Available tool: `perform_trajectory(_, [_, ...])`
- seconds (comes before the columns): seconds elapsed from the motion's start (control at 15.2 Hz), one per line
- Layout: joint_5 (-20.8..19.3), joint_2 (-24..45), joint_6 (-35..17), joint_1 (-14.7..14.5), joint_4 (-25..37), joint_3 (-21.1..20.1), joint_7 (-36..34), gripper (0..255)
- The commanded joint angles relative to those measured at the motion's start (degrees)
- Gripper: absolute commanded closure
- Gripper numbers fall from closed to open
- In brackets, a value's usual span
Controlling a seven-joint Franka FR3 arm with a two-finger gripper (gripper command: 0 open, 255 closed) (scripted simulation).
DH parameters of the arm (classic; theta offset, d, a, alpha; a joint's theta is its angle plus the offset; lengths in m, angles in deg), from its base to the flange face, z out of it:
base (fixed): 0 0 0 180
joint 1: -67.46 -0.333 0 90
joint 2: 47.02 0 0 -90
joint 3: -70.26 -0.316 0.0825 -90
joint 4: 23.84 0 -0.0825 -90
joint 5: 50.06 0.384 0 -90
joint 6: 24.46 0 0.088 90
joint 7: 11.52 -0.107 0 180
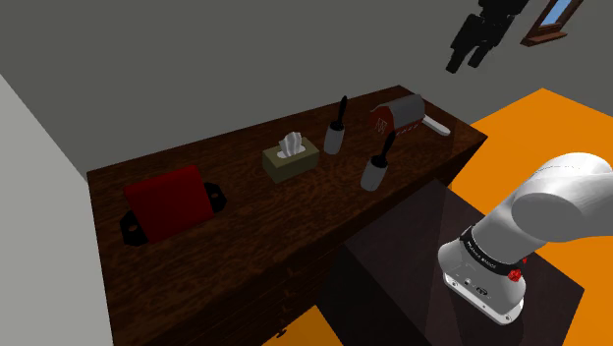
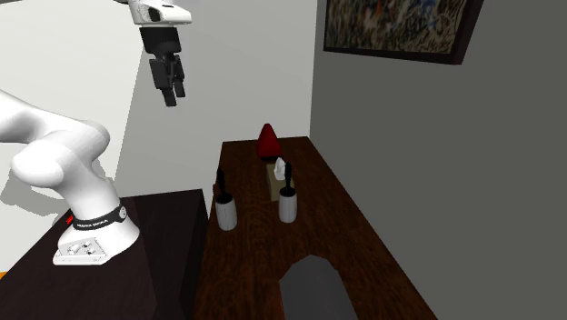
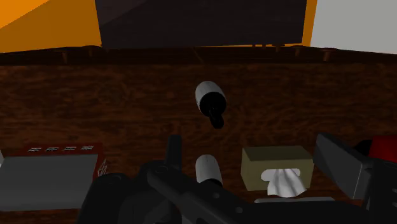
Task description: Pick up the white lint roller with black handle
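High in the shoulder view's upper right you see the gripper (image 1: 467, 61), well above the dark wooden table (image 1: 246, 246). Its jaws stand apart and hold nothing. On the table two white lint rollers with black handles stand on end. The edge roller (image 1: 375, 172) is near the table side that faces the stand (image 1: 393, 280). The back roller (image 1: 335, 136) is just beside a tissue box (image 1: 291, 157). You cannot tell which of the two is meant.

In the second exterior view the gripper (image 2: 171, 98) hangs high over the stand, well apart from the edge roller (image 2: 225, 211) and the back roller (image 2: 288, 205).

In the wrist view the edge roller (image 3: 210, 98) stands alone, and the back roller (image 3: 207, 168) stands beside the tissue box (image 3: 277, 164).
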Motion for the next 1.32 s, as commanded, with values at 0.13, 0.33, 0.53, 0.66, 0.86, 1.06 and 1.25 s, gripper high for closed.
perform_trajectory(0.13, [-0.58, -0.34, -5.58, -0.40, -4.11, 0.18, 1.31, 0])
perform_trajectory(0.33, [-1.45, 0.07, -14.26, -0.97, -9.63, 0.54, 3.21, 0])
perform_trajectory(0.53, [-2.36, 1.72, -23.36, -1.54, -14.33, 1.01, 5.01, 0])
perform_trajectory(0.66, [-2.96, 3.58, -29.69, -1.88, -16.96, 1.35, 6.18, 0])
perform_trajectory(0.86, [-3.89, 7.56, -39.54, -2.36, -20.05, 1.92, 7.88, 0])
perform_trajectory(1.06, [-4.81, 12.99, -49.72, -2.82, -22.02, 2.52, 9.51, 0])
perform_trajectory(1.25, [-5.70, 19.71, -59.97, -3.27, -22.78, 3.10, 11.08, 0])
